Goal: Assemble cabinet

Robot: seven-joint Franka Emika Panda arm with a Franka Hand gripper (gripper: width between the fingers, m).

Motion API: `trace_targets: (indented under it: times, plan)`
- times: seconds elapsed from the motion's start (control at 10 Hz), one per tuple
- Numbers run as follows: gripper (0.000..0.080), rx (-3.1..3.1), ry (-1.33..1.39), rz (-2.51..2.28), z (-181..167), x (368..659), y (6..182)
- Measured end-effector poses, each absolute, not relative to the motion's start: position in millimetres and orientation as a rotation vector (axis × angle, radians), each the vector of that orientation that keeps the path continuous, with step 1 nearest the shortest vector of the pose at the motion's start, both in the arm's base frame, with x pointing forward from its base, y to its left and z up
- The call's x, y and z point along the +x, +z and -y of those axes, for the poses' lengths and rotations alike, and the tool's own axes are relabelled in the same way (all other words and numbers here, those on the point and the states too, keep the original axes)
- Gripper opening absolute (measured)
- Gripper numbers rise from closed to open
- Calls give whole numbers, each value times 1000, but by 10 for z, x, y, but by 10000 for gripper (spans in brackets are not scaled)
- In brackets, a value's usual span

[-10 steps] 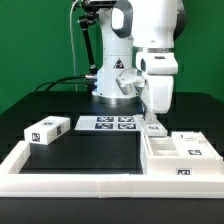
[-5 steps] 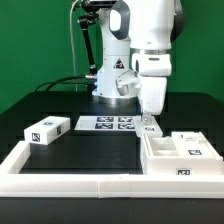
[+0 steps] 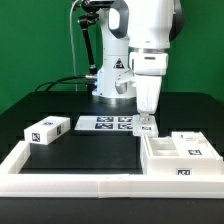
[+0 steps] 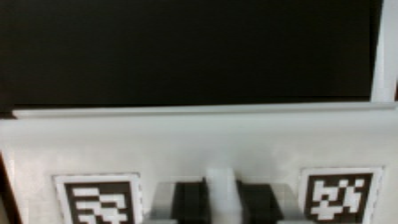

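Note:
The cabinet body (image 3: pixel 178 155) is the large white open box at the exterior view's right. My gripper (image 3: pixel 148 121) hangs straight down at the body's left wall, over a small tagged white panel (image 3: pixel 151 128). In the wrist view my dark fingers (image 4: pixel 185 200) stand close together with a thin white strip of that panel (image 4: pixel 221 195) between them. White surface with two tags (image 4: pixel 98 198) lies either side of them. Another tagged white block (image 3: pixel 46 130) lies at the far left, apart from the gripper.
The marker board (image 3: pixel 108 124) lies flat in front of the robot base. A long white border rail (image 3: pixel 70 182) runs along the front and up the left side. Black table (image 3: pixel 90 150) lies between the left block and the cabinet body.
The arm's wrist has shifted slightly toward the exterior view's left. The parts on the table have not visibly moved.

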State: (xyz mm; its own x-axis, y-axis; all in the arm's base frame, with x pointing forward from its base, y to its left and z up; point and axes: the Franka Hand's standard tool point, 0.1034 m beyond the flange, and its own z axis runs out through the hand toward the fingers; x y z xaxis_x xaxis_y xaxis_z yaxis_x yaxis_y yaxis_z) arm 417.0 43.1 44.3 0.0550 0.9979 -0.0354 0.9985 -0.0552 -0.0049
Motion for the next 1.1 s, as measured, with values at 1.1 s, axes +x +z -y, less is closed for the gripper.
trace_targets:
  times: [1.1]
  plan:
    - [68,2225,324,-2070,-788,4314,580]
